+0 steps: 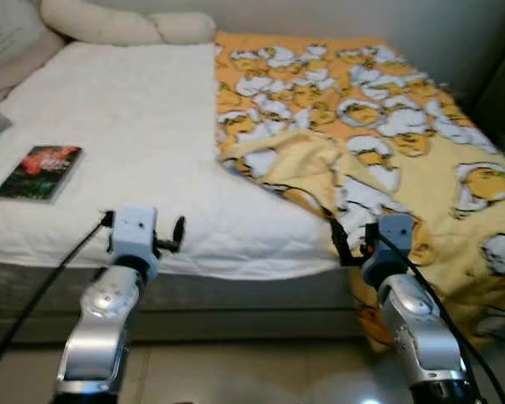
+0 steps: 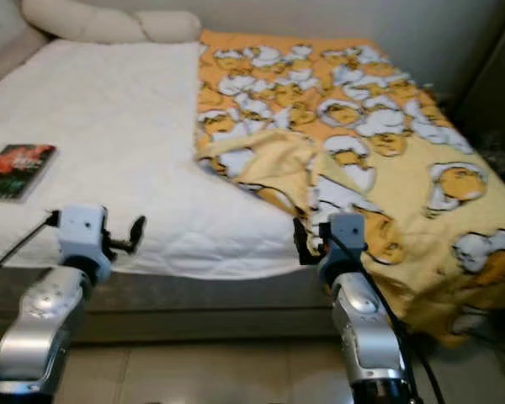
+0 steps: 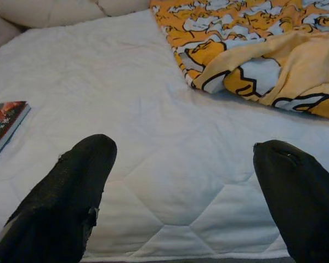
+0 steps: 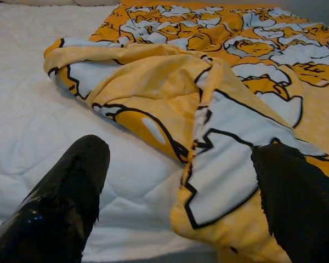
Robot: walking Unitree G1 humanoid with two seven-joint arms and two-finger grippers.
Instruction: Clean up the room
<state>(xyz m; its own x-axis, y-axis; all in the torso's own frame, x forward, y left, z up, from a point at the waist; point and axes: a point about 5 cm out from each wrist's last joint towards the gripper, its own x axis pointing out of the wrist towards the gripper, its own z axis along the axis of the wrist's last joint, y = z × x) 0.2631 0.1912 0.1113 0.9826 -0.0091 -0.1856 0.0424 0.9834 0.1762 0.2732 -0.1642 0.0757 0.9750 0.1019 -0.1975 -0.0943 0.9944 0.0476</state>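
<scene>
While both arms reach toward the near edge of the bed (image 1: 151, 126), the yellow blanket (image 1: 379, 126) covers only the right half of the mattress, its folded-back flap (image 1: 295, 164) lying rumpled beside the bare white quilting. The right gripper (image 4: 181, 181) hovers at that near edge with its fingers (image 4: 71, 186) spread wide and holding nothing; the flap's turned-over hem lies straight ahead, running between them toward the far edge. That makes the right arm clearly the nearer one for a grab at the blanket. The left gripper (image 3: 181, 186) is likewise wide and empty, over plain mattress well apart from the cloth. A book (image 1: 39, 172) rests near the bed's left edge, closer to the left arm.
</scene>
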